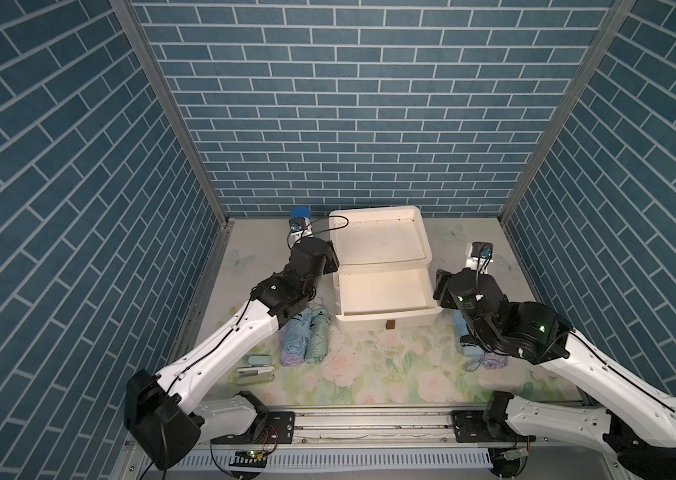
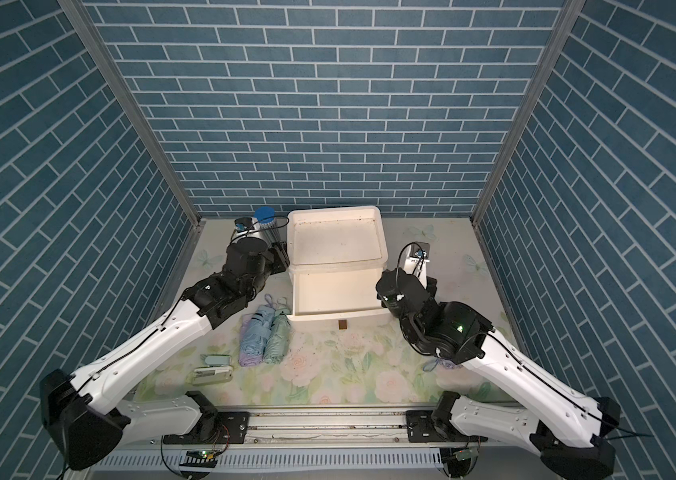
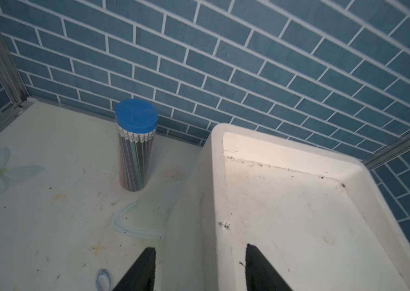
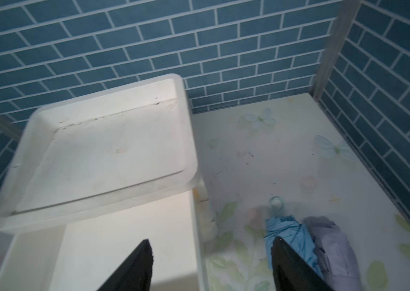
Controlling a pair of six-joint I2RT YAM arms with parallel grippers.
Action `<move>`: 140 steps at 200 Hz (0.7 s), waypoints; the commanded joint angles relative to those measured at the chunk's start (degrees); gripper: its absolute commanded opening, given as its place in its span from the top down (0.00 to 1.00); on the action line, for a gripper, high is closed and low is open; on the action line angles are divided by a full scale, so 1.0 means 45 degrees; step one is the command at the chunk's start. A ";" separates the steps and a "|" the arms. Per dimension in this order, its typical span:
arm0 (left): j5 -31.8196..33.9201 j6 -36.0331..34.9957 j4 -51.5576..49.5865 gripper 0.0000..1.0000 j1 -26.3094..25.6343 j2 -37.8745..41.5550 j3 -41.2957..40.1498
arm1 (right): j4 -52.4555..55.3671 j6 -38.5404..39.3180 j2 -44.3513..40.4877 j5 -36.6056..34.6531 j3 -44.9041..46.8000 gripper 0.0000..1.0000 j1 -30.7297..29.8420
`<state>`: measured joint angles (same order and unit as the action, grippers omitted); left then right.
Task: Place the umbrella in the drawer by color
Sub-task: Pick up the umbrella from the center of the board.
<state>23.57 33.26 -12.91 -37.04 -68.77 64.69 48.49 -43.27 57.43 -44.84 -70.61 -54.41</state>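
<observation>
A white drawer unit (image 1: 378,243) stands at the back, its lower drawer (image 1: 386,293) pulled out and holding nothing. Left of it lie a blue-purple umbrella (image 1: 297,338) and a green umbrella (image 1: 319,336), both folded. To the right a blue umbrella (image 4: 292,234) and a lilac umbrella (image 4: 335,249) lie partly under my right arm. My left gripper (image 3: 200,254) is open, straddling the unit's left wall without touching it. My right gripper (image 4: 211,249) is open across the drawer's right wall, one finger over the drawer, the other over the blue umbrella.
A clear pencil tube with a blue lid (image 3: 136,143) stands at the back left by the wall. Two small cases (image 1: 255,368) lie at the front left near the left arm. A brown handle (image 1: 390,324) sticks out of the drawer front. Brick walls close three sides.
</observation>
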 commanded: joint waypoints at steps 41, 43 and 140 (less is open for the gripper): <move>-0.0591 -0.1114 0.1010 0.37 0.0041 0.2907 -0.1316 | -0.0685 0.0561 0.0002 0.3642 0.3863 0.24 0.4619; -0.0581 -0.1065 0.0988 0.37 0.0045 0.2941 -0.1344 | -0.0772 0.0584 -0.0030 0.3716 0.4052 0.24 0.4745; -0.2766 -0.0391 0.1149 0.34 0.0066 0.4148 -0.3200 | -0.4553 0.1237 -0.0128 0.6482 0.8590 0.17 0.8328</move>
<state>15.75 30.24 -9.39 -37.01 -50.76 51.07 34.54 -40.07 56.84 -20.73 -35.20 -19.35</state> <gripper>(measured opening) 0.659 0.824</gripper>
